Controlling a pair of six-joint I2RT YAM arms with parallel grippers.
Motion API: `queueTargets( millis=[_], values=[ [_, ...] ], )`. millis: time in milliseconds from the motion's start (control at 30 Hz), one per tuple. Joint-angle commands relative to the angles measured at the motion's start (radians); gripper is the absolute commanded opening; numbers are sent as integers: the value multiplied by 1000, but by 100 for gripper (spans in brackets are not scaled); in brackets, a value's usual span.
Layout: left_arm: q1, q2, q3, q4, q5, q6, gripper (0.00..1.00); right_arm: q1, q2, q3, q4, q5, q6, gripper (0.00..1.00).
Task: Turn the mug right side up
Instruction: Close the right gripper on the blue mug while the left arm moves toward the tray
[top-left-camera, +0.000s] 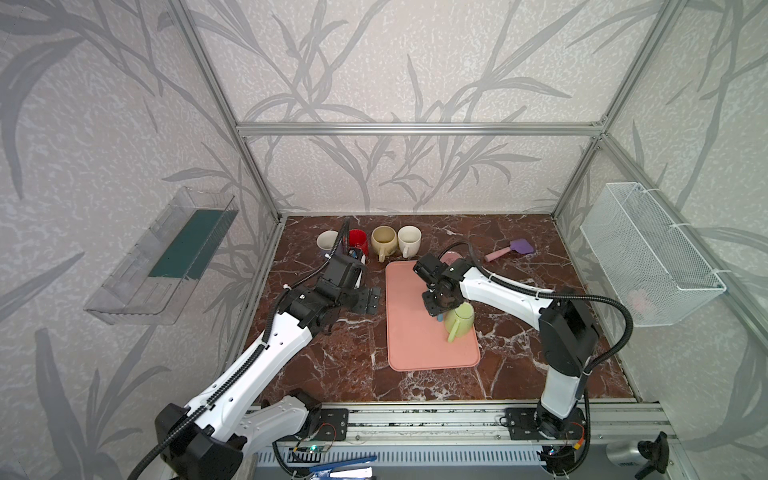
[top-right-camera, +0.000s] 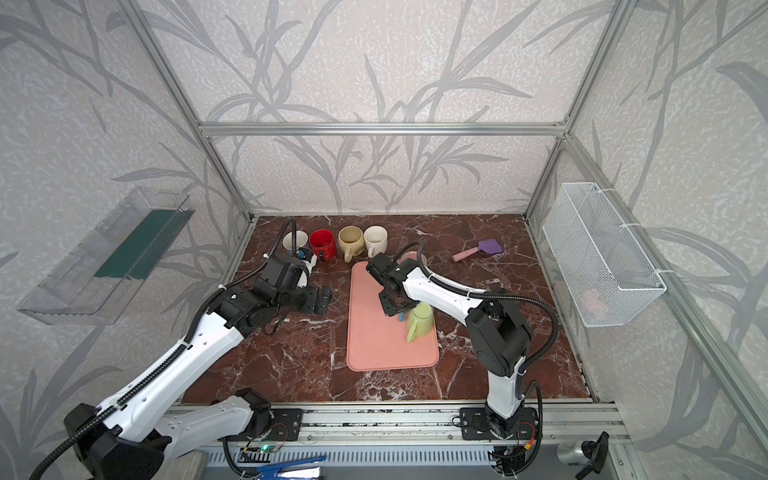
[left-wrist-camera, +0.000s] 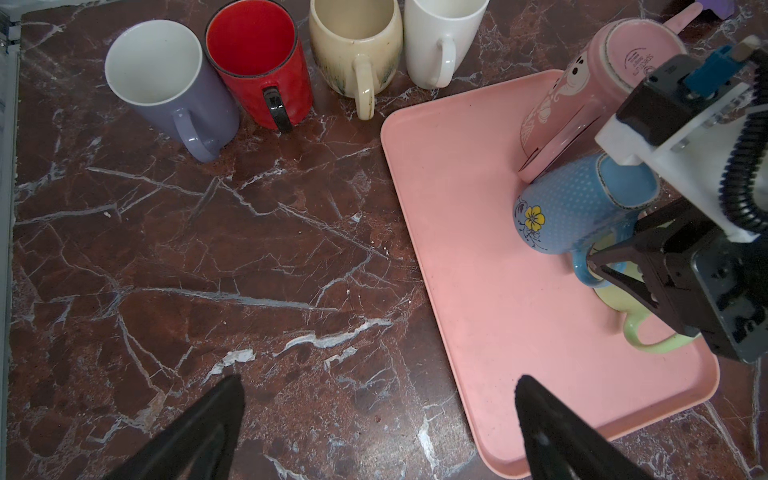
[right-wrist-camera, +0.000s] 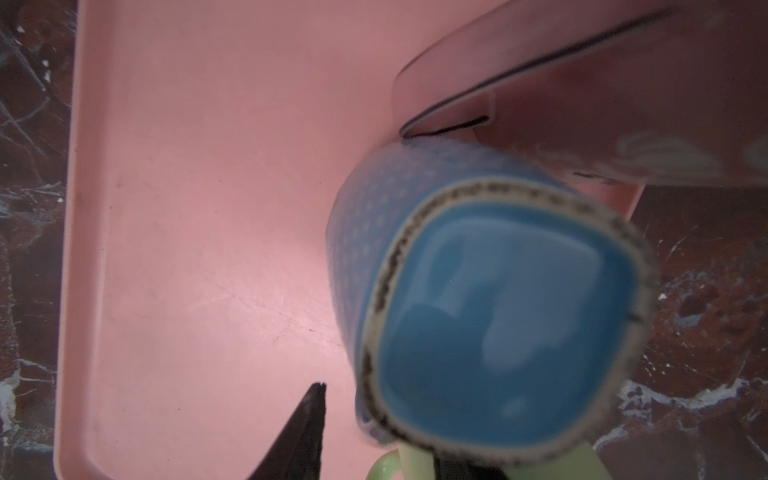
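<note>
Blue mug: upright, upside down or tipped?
Upside down and tilted: the blue mug shows its recessed base to the right wrist view, with its mouth end toward the pink tray.

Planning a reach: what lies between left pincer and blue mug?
Between left pincer and blue mug: only bare tabletop, then bare pink tray, in left wrist view.

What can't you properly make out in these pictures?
Blue dotted ceramic mug: in both top views, nearly hidden under the right arm.
Pink patterned mug: likewise mostly behind that arm.
Pale pink item in the white wire basket: too blurred in top views.
Light green mug: cut off by the right wrist view's edge.
</note>
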Motion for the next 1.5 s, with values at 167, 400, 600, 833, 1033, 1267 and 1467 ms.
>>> queueTargets(
  millis=[167,400,600,833,1033,1267,1467],
  values=[
    [-3,13,-7,2,-14,20,99,-6,40,21,-21,37,6,33],
    [-3,19,-10,0,-16,22,99,-6,59,35,-19,34,-4,27],
    [-3,20,-10,-1,-17,22,99,-5,68,34,-13,27,-5,18],
    [-3,24,-10,0,-23,24,99,-6,63,35,-3,9,-13,7],
    [-3,25,-10,0,-23,24,99,-6,51,32,8,-10,-22,4],
    [-3,24,-11,-2,-25,23,99,-6,62,37,9,-19,-24,19],
    [-3,25,-11,-1,-25,23,99,-7,68,44,13,-26,-24,26]
  ],
)
